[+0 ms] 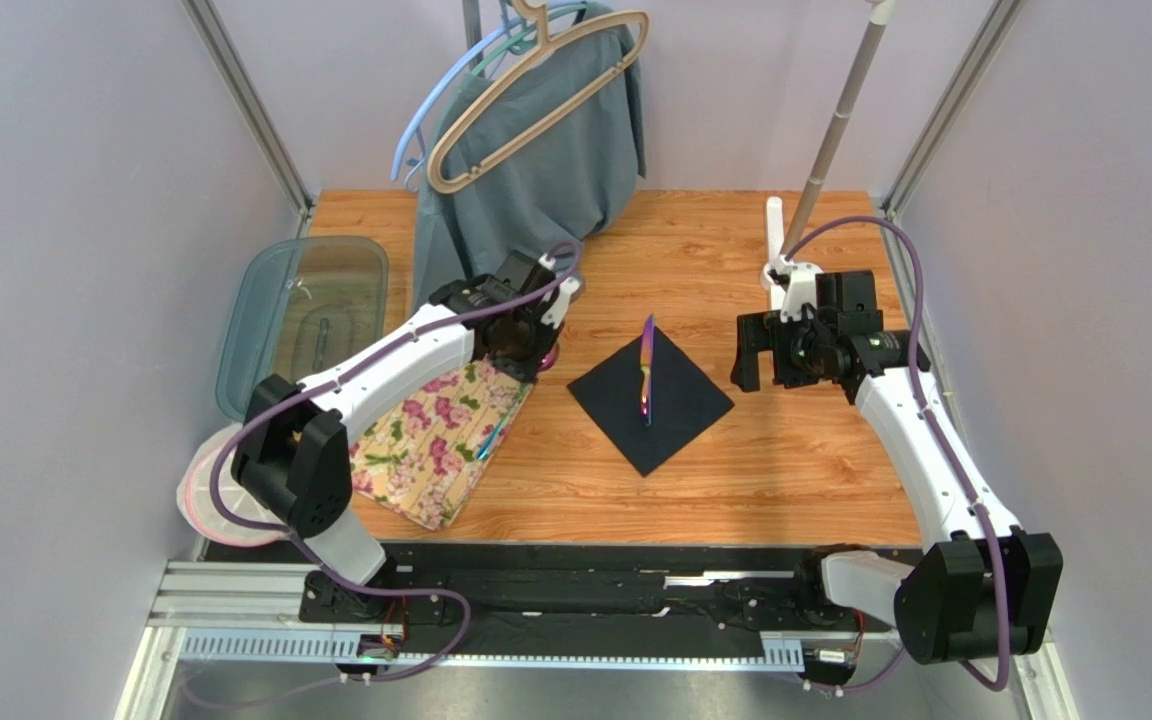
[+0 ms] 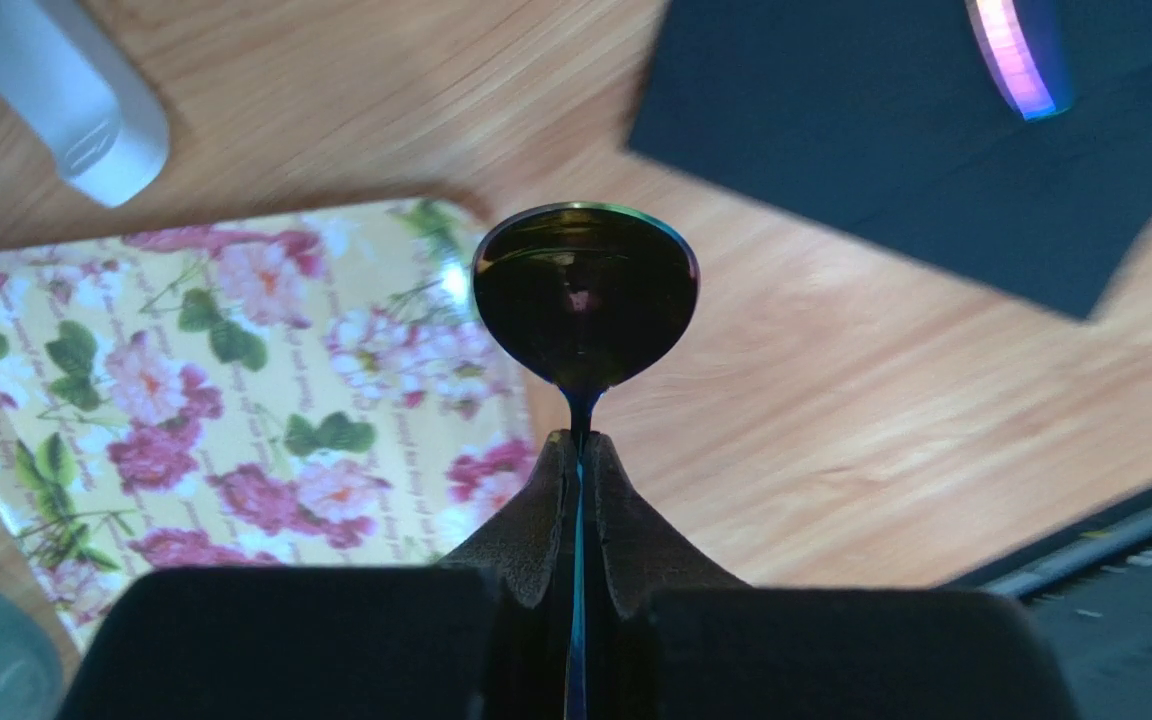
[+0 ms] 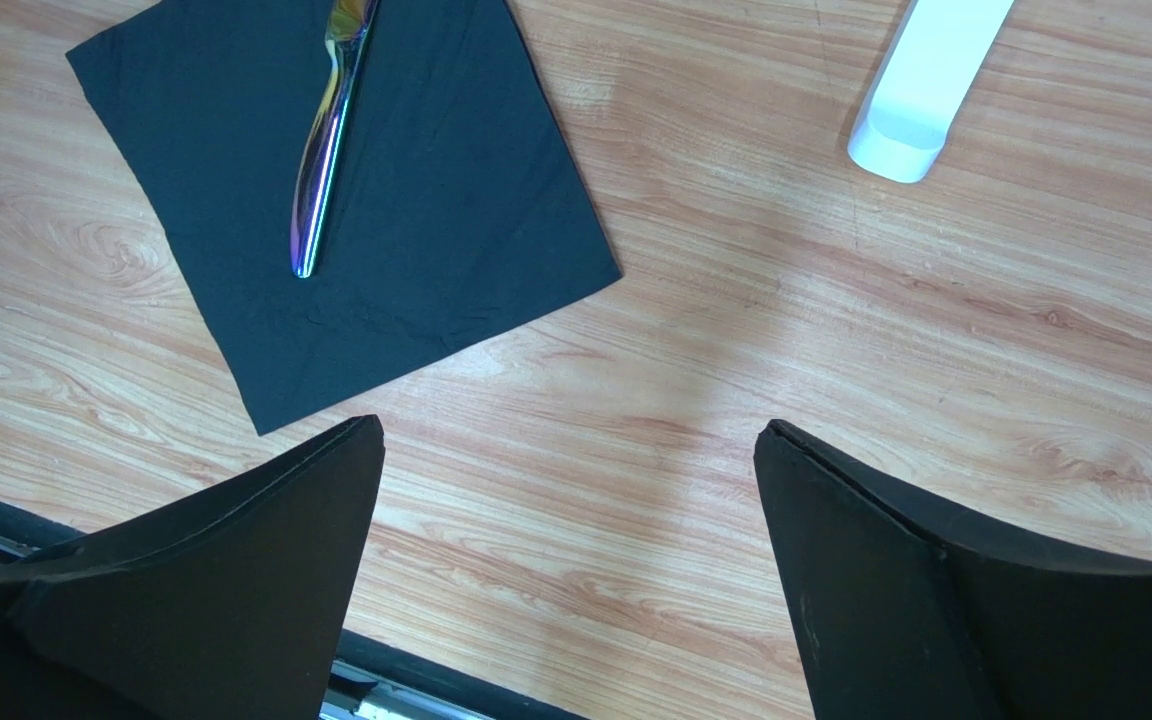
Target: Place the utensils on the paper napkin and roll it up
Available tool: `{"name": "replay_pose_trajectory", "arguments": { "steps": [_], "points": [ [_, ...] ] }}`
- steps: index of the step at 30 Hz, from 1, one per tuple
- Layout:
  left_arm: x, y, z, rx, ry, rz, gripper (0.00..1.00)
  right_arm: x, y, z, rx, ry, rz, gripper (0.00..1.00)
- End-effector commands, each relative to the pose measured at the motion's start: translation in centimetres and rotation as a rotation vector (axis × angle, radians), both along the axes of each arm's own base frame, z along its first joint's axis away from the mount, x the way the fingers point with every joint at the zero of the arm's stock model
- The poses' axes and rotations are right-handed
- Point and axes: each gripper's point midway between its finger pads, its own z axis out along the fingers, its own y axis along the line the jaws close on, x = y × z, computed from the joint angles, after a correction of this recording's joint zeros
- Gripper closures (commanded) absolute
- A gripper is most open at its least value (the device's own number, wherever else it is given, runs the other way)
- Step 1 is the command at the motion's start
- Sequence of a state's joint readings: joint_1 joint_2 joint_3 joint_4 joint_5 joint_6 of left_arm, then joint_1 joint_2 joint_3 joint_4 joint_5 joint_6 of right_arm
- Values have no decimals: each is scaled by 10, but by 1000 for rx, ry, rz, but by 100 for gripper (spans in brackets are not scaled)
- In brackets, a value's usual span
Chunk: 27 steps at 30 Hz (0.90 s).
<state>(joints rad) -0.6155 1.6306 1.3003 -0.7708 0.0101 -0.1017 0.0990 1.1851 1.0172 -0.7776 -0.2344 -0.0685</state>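
My left gripper [image 2: 579, 444] is shut on the thin handle of an iridescent spoon [image 2: 585, 300]. The dark bowl of the spoon sticks out ahead of the fingertips, above the right edge of the floral mat [image 2: 207, 375]. In the top view the left gripper [image 1: 537, 354] hovers at the mat's far corner, left of the black paper napkin [image 1: 675, 417]. One rainbow utensil [image 1: 648, 368] lies on the napkin [image 3: 432, 225], down its middle, and shows again as the utensil [image 3: 321, 158] in the right wrist view. My right gripper [image 3: 567, 435] is open and empty over bare wood, right of the napkin.
The floral mat [image 1: 432, 443] lies at the left. A grey-teal garment [image 1: 537, 165] on hangers stands at the back. A clear lidded container [image 1: 304, 315] and a pale hat [image 1: 214, 488] sit at the left edge. A white post base [image 1: 776, 233] stands behind the right gripper.
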Motion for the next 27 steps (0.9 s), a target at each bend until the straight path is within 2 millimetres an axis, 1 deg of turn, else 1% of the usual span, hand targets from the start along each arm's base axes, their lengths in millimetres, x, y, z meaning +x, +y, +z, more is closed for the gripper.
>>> {"name": "replay_pose_trajectory", "arguments": {
  "steps": [1,2,3,4,5,6,7,8,9,10,11,12,13,14,15,18,21,22,24,25,27],
  "points": [
    [5,-48,48,-120,-34,117,100,9,-1,13,3,-32,-8,0],
    [7,-57,44,-124,-13,130,100,10,-1,13,2,-30,-11,0],
    [14,-70,58,-164,-30,144,100,10,-1,13,1,-30,-11,0],
    [12,-83,61,-188,-21,151,100,11,-1,12,-2,-27,-13,0],
    [15,-94,55,-199,3,175,100,11,-2,11,-4,-24,-16,0],
    [22,-107,66,-233,-14,181,100,12,-3,11,-4,-22,-19,0],
    [24,-117,68,-251,-16,186,100,12,-4,11,-8,-22,-26,0],
    [24,-129,58,-257,12,203,100,13,-4,10,-11,-18,-28,0],
    [30,-140,64,-289,2,212,100,14,-6,10,-17,-18,-35,0],
    [32,-147,62,-300,11,227,100,15,-7,10,-20,-19,-39,0],
    [37,-158,56,-305,21,234,100,15,-8,9,-22,-13,-42,0],
    [40,-165,52,-316,35,264,100,15,-9,8,-22,-11,-46,0],
    [38,-175,49,-337,68,263,100,16,-9,8,-22,-9,-49,0],
    [42,-185,42,-345,82,270,100,17,-10,8,-21,-8,-49,0],
    [42,-193,38,-355,101,285,100,17,-10,7,-20,-4,-52,0],
    [47,-212,22,-375,134,309,100,18,-11,6,-24,0,-54,0],
    [53,-224,11,-393,152,324,100,19,-13,6,-26,-1,-59,0],
    [55,-227,4,-392,157,336,100,19,-13,5,-26,1,-59,0],
    [61,-232,4,-411,141,344,100,19,-12,5,-24,3,-57,0],
    [63,-233,-2,-408,140,348,100,19,-13,4,-24,6,-58,0],
    [66,-238,-3,-415,135,347,100,18,-12,3,-23,7,-57,0]
  ]
}}
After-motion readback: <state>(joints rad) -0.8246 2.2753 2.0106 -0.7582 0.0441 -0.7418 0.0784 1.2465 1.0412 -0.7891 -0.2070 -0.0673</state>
